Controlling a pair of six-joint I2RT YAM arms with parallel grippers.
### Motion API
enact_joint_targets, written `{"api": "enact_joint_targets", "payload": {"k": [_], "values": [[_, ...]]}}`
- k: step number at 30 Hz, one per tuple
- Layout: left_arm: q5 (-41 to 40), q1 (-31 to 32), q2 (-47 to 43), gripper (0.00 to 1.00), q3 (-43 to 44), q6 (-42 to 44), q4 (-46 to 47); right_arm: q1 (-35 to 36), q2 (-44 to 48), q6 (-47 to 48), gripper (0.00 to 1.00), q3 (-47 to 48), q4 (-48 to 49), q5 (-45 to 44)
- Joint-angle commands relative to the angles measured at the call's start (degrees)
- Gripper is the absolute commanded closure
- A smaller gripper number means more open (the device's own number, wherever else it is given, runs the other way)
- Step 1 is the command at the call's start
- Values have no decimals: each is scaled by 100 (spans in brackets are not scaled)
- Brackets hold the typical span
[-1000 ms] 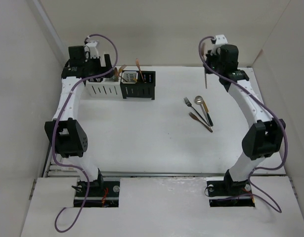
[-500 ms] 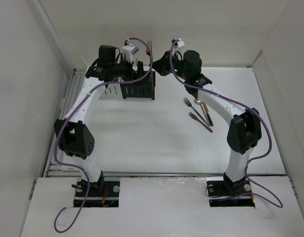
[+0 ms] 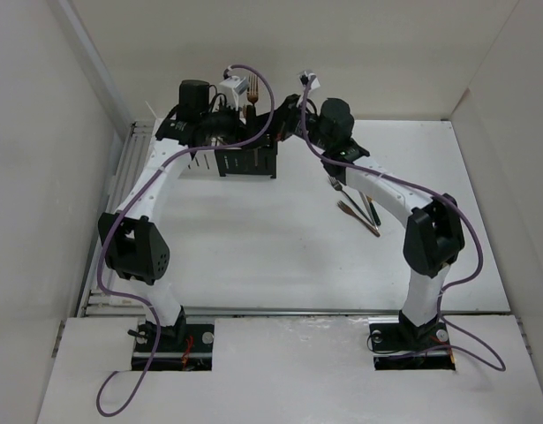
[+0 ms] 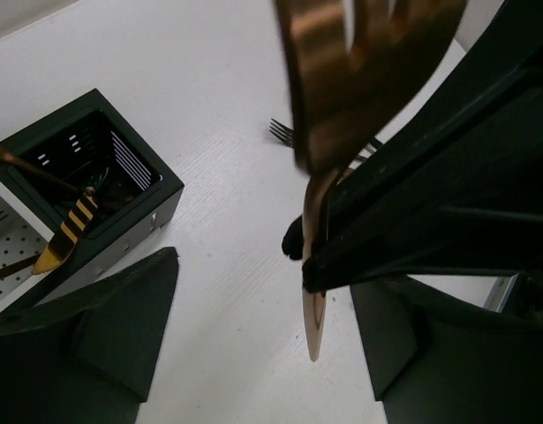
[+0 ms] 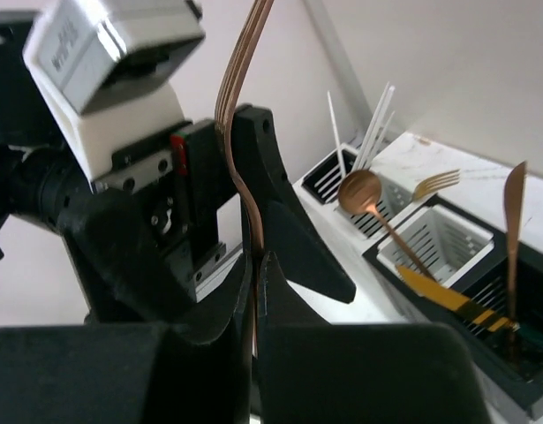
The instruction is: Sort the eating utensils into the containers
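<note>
The copper fork [image 4: 342, 97] hangs upright in the air, tines up, near the black caddy [image 4: 165, 190] and off the surface [image 3: 253, 256]. The right claw [image 5: 256, 261] is clenched on its handle. The left claw [image 4: 267, 283] is released: its fingers stand wide apart on both sides of the handle's lower end and, in the left wrist view, do not touch it. I judge this to be a handover between the arms, not yet completed.

The sorting is partly done. White chopsticks [image 5: 373, 119], a copper spoon [image 5: 359, 190], a gold fork [image 5: 434, 183] and a copper knife [image 5: 515, 212] already stand in the caddies. What is left is this fork and a small group of utensils [image 3: 359, 212] lying on the surface to the right of the caddies. The right arm partly hides them, so I cannot tell their number.

Both arms reach far forward and bend toward each other, so the wrists meet beside the caddy row.
</note>
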State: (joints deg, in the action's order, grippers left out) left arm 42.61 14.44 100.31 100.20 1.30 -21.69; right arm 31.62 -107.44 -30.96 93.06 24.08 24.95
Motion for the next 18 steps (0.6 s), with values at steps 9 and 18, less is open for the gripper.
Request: {"api": "enact_joint_targets", "payload": {"k": [9, 18], "values": [[-120, 7, -223, 83, 26, -148, 341, 90, 83, -217, 100, -24, 475, 229], [-1227, -160, -223, 100, 26, -148, 288, -23, -172, -217, 53, 187, 475, 581]]}}
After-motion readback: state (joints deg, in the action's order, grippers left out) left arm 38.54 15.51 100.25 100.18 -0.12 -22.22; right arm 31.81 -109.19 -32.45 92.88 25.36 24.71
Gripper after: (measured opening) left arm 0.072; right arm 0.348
